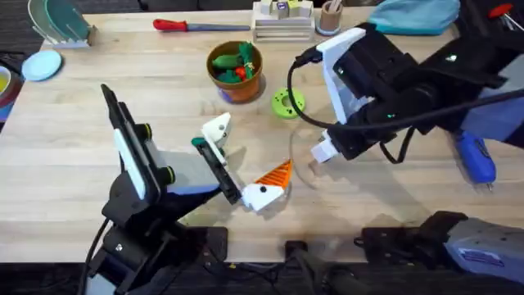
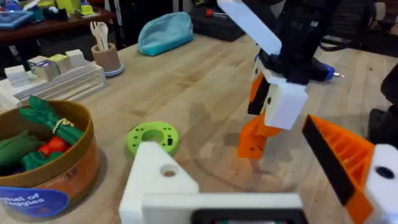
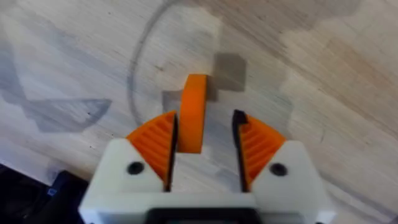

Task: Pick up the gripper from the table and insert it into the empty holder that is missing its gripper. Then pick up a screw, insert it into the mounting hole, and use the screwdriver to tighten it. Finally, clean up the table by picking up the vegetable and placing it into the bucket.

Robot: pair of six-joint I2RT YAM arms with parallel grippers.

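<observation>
The loose orange gripper [image 3: 194, 112] stands on the table between my right gripper's [image 3: 205, 134] orange pads. It leans against one pad, with a gap to the other, so the jaws are open around it. In the overhead view my right gripper [image 1: 323, 152] sits at mid-table. My left gripper [image 1: 243, 160] is spread wide open and holds nothing. One of its fingers is the bare white holder [image 2: 158, 180], the other carries an orange pad [image 2: 342, 158]. The bucket [image 1: 236, 70] holds green and red toy vegetables. The blue screwdriver [image 1: 475, 156] lies at the right. A small teal shape [image 1: 199, 143] beside the left gripper may be the vegetable.
A green disc with holes [image 1: 286, 102] lies just right of the bucket. A red-handled tool [image 1: 196, 26] rests along the far edge, beside a white rack [image 1: 282, 20], a cup [image 1: 330, 16] and a teal pouch [image 1: 413, 15].
</observation>
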